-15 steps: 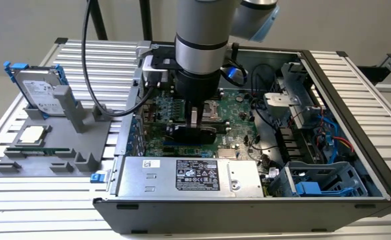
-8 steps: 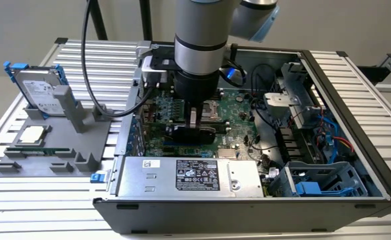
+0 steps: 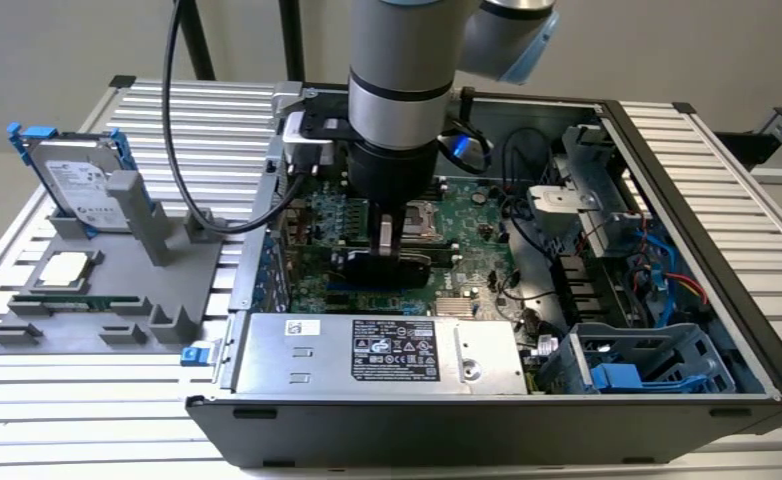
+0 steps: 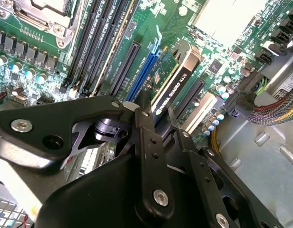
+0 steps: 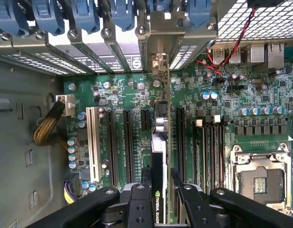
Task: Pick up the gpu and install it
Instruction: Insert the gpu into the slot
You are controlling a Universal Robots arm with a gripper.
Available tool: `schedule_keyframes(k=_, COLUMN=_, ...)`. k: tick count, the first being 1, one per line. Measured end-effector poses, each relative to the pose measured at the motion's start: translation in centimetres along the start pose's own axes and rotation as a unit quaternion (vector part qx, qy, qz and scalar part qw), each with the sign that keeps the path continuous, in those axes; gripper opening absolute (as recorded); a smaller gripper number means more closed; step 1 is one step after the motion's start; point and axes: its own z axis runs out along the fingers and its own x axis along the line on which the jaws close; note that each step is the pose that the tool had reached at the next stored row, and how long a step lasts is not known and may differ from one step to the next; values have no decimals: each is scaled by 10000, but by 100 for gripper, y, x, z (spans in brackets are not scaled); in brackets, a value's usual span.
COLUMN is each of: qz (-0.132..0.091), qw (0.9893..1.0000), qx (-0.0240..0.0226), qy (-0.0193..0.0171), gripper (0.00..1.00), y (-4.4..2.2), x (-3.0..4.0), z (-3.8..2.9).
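I observed gripper point(image 3: 387, 262) lowered inside open computer case point(image 3: 711, 180) on tabletop point(image 3: 44, 400). Fingers point(image 4: 147, 124) were clamped on gpu point(image 4: 172, 83), card held edge-on above green motherboard point(image 5: 132, 95), aligned along expansion slots point(image 5: 127, 142) and just beside blue slot point(image 4: 146, 66). I noted silver bracket end point(image 5: 158, 61) toward rear slot openings. I could not tell whether card was seated. Hard drive point(image 3: 78, 180) stood in grey fixture point(image 3: 164, 290) at exterior view's left.

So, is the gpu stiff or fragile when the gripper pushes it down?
The gpu is a thin flat board standing on edge over the motherboard, so it is probably stiff but may tilt sideways. Its exposed components look fragile. The gripper seems to clamp its top edge.
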Motion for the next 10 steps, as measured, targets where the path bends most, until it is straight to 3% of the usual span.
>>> schedule_keyframes(k=10, qz=-9, qw=10000, qx=3, qy=5, gripper=0, y=3, x=-34, z=-4)
